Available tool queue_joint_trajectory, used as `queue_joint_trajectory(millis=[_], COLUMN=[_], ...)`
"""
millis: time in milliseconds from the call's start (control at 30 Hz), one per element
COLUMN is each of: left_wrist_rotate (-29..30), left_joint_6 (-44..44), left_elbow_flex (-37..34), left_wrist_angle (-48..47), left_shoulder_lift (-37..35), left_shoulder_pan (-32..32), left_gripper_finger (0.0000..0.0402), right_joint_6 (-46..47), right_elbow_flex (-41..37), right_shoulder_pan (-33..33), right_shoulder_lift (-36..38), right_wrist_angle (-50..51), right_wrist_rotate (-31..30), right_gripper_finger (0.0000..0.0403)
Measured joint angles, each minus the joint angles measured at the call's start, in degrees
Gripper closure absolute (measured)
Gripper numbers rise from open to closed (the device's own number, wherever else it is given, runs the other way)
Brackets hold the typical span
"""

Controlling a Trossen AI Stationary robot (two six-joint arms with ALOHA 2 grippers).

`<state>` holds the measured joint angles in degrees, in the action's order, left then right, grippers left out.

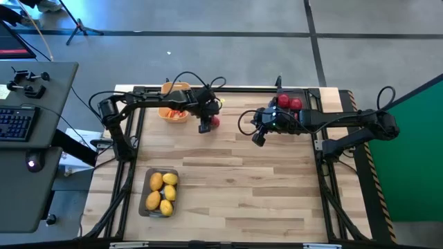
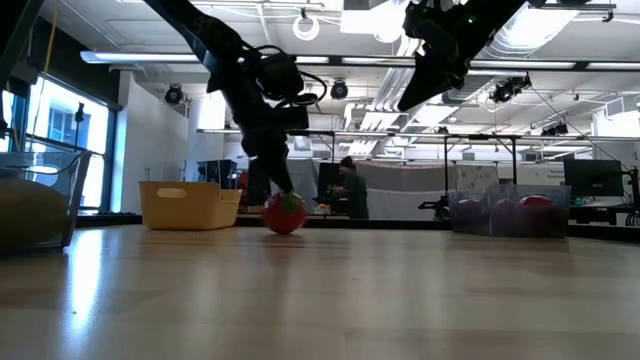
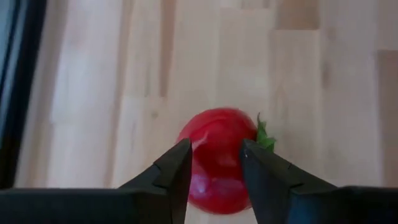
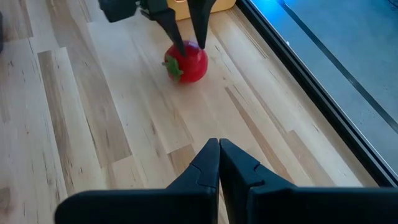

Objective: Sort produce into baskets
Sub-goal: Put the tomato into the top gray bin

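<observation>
A round red fruit with a green top lies on its side on the table, near the far edge. My left gripper points down over it, partly open, a fingertip on each side of the fruit's upper part. My right gripper is shut and empty, above the table to the fruit's right. The yellow-orange basket holds orange carrot-like pieces. One grey tray holds several lemons. The other grey tray holds red fruits. My left gripper comes at the red fruit from above, its fingers over the fruit's upper part, with the green top off to one side. The fruit rests on the table. I cannot tell whether the fingertips touch it.
The yellow-orange basket stands just left of the fruit at the far edge. The tray of red fruits is at the far right, and the lemon tray is near the front left. Bare wood lies between them. A desk with a keyboard stands beyond the table's left.
</observation>
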<state>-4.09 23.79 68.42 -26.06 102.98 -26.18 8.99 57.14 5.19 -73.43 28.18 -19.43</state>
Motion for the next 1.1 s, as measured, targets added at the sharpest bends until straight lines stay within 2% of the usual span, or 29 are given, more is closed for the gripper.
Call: queue_joint_trajectory(millis=[200, 400, 533, 633, 833, 967, 1100], left_wrist_rotate=[1.28, 3.79, 3.36, 4.01, 7.29, 10.70, 11.22], left_joint_6=[1.83, 2.31, 6.84, 6.59, 0.49, -6.44, -6.96], left_elbow_flex=[-0.12, -0.11, -0.09, -0.11, -0.07, -0.07, -0.09], left_wrist_angle=[0.10, 0.05, -3.15, -4.80, -7.14, -8.13, -9.73], left_shoulder_lift=[0.13, -0.05, -1.93, -3.27, -3.93, -3.93, -3.92], left_shoulder_pan=[-0.86, -1.89, -1.69, -0.38, 0.80, 0.91, 0.91], left_gripper_finger=[0.0289, 0.0328, 0.0357, 0.0362, 0.0323, 0.0273, 0.0220], right_joint_6=[-0.02, -0.44, -0.47, -1.50, -2.55, -2.60, -2.60], right_elbow_flex=[0.00, 0.00, 0.00, 0.00, 0.00, 0.00, 0.00], right_shoulder_pan=[0.00, 0.00, 0.00, 0.00, 0.04, 0.04, 0.04], right_shoulder_lift=[0.00, 0.00, 0.00, -0.02, -0.02, -0.02, -0.02], right_wrist_angle=[0.00, 0.00, 0.05, 0.07, -0.13, -0.13, -0.13], right_wrist_rotate=[0.03, 0.03, 0.05, 0.09, 0.10, 0.35, 0.36], right_gripper_finger=[0.0403, 0.0403, 0.0403, 0.0403, 0.0403, 0.0403, 0.0403])
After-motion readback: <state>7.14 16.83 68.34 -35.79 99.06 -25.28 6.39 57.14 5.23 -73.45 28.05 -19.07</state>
